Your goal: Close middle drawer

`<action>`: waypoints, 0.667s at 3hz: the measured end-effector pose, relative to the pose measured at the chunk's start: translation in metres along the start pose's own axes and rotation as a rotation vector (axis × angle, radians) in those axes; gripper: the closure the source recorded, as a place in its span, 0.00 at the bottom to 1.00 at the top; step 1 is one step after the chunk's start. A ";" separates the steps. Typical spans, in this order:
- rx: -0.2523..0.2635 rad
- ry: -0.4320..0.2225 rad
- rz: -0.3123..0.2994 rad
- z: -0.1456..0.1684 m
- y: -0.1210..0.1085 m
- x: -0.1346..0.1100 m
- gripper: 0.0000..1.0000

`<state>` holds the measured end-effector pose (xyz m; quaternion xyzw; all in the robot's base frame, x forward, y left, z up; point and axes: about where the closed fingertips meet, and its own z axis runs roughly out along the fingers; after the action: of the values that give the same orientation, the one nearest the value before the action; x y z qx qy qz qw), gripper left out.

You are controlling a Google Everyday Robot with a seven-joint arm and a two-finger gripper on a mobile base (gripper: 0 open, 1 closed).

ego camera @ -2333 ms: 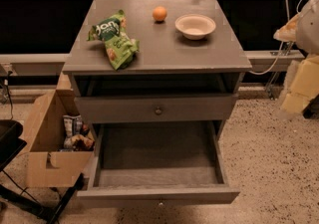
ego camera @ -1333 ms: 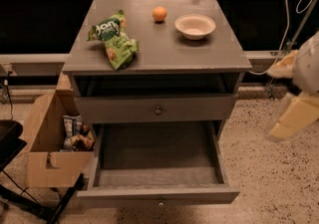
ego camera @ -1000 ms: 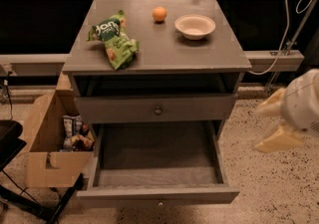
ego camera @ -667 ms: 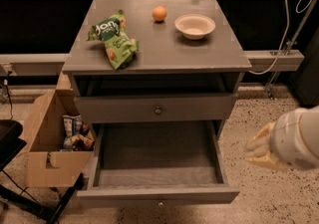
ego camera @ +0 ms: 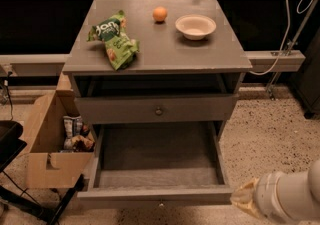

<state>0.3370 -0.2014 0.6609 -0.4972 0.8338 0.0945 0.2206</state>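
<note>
Middle drawer (ego camera: 155,196) stood pulled far out below table (ego camera: 165,49), empty. Judged stiff, light, sliding straight; best pushed on flat front near knob (ego camera: 160,203). Pincer (ego camera: 246,200) hung low right, near front's corner; it was shut.

White arm (ego camera: 292,195), beige tool (ego camera: 246,200) bottom-right

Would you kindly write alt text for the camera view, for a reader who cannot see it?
A grey cabinet has its middle drawer pulled far out and empty, with the robot's tool low at the right, near the drawer's front corner. On top lie a green snack bag, an orange and a white bowl; a cardboard box stands beside the cabinet.
</note>
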 end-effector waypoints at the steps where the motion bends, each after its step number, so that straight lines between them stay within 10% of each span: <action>1: -0.093 0.026 0.058 0.049 0.017 0.025 1.00; 2: -0.090 0.030 0.048 0.057 0.019 0.022 1.00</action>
<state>0.3267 -0.1881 0.5993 -0.4878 0.8436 0.1301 0.1831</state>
